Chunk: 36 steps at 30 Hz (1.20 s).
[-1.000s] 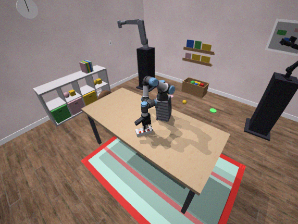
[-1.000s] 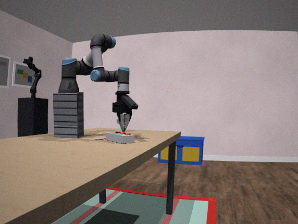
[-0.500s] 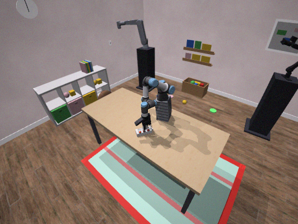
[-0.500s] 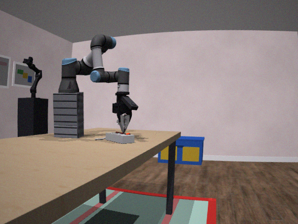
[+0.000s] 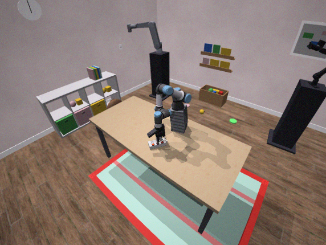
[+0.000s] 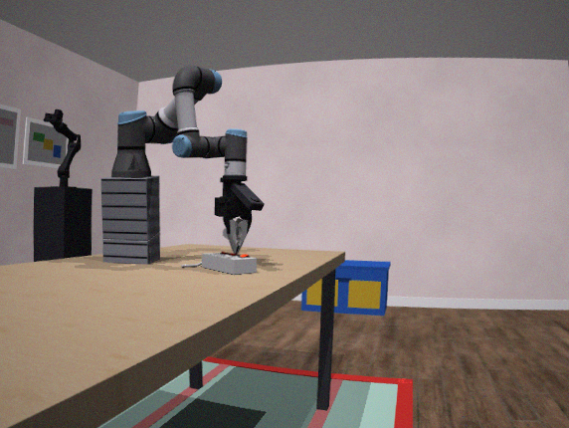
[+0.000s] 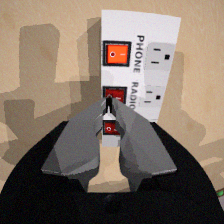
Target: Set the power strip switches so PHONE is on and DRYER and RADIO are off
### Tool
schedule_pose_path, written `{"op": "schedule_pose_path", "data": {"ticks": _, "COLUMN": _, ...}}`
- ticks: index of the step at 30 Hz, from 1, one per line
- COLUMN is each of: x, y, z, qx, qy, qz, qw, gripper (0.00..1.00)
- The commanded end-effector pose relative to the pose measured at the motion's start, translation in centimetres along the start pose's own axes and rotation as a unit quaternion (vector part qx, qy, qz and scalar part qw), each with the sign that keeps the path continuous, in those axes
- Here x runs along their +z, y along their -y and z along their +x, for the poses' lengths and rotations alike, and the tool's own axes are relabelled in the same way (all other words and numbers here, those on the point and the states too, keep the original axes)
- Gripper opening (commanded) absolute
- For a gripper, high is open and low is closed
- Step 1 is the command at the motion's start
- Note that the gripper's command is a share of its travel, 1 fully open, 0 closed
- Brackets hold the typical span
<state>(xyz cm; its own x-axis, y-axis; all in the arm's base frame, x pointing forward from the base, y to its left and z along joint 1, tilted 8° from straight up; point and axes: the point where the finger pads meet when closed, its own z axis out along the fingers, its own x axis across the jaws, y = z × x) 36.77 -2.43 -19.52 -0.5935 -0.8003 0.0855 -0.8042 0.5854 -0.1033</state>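
Observation:
The white power strip (image 5: 154,146) (image 6: 226,264) (image 7: 155,60) lies label side up on the wooden table (image 5: 199,171) (image 6: 75,309), near the table's edge. In the wrist view the PHONE switch (image 7: 116,54) is bright orange-red and the RADIO switch (image 7: 116,93) below it is a darker red. A third red switch (image 7: 109,128) shows between my fingers; its label is hidden. My gripper (image 5: 158,138) (image 6: 237,250) (image 7: 108,98) is shut and empty. It points straight down, with its tips at the lower edge of the RADIO switch.
The arm's grey stacked pedestal (image 5: 179,122) (image 6: 130,219) stands on the table just behind the strip. A short cable stub (image 6: 191,265) leaves the strip toward the pedestal. The table edge (image 6: 298,279) runs close beside the strip.

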Motion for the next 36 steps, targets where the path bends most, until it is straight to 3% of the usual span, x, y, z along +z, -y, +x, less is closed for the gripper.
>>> {"op": "schedule_pose_path", "data": {"ticks": 1, "x": -0.1, "y": 0.1, "z": 0.0, "qx": 0.0, "qy": 0.0, "qz": 0.001, "qw": 1.0, "gripper": 0.0}}
{"op": "schedule_pose_path", "data": {"ticks": 20, "x": -3.8, "y": 0.1, "z": 0.0, "qx": 0.0, "qy": 0.0, "qz": 0.001, "qw": 1.0, "gripper": 0.0}}
{"op": "schedule_pose_path", "data": {"ticks": 36, "x": -3.9, "y": 0.1, "z": 0.0, "qx": 0.0, "qy": 0.0, "qz": 0.001, "qw": 1.0, "gripper": 0.0}}
